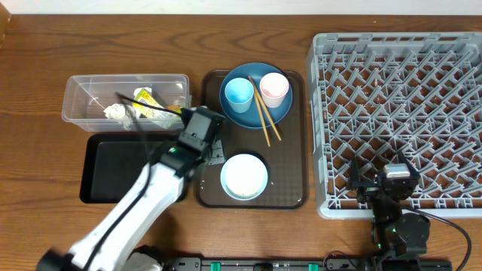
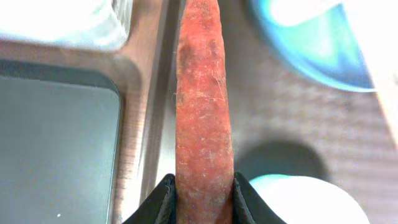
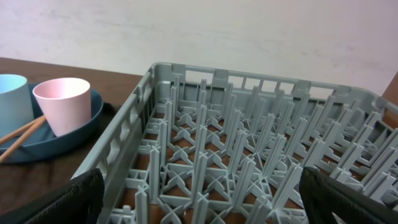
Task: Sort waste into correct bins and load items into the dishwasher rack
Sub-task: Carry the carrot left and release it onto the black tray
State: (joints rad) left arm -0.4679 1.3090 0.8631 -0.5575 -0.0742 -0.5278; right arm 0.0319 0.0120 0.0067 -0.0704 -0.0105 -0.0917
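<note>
Carrot (image 2: 202, 106), rough, tapered, orange, is pinched base-first in the left gripper (image 2: 204, 202) over the textured brown serving tray (image 2: 280, 124) rim; right gripper (image 3: 199, 208) gapes wide above the grey pegged rack (image 3: 249, 124).

The serving tray (image 1: 290, 165) lies at 9 o'clock of the rack (image 1: 399, 113), bearing the plate (image 1: 241, 118) with cups (image 1: 239, 93) and chopsticks (image 1: 265, 120) at its 12 o'clock end and the bowl (image 1: 244, 175) at 6. The tub (image 1: 83, 94) lies at its 10 o'clock and the shallow tray (image 1: 113, 169) at 8. The carrot (image 2: 202, 124), in the left gripper (image 2: 204, 190), is above its 9 o'clock edge.
</note>
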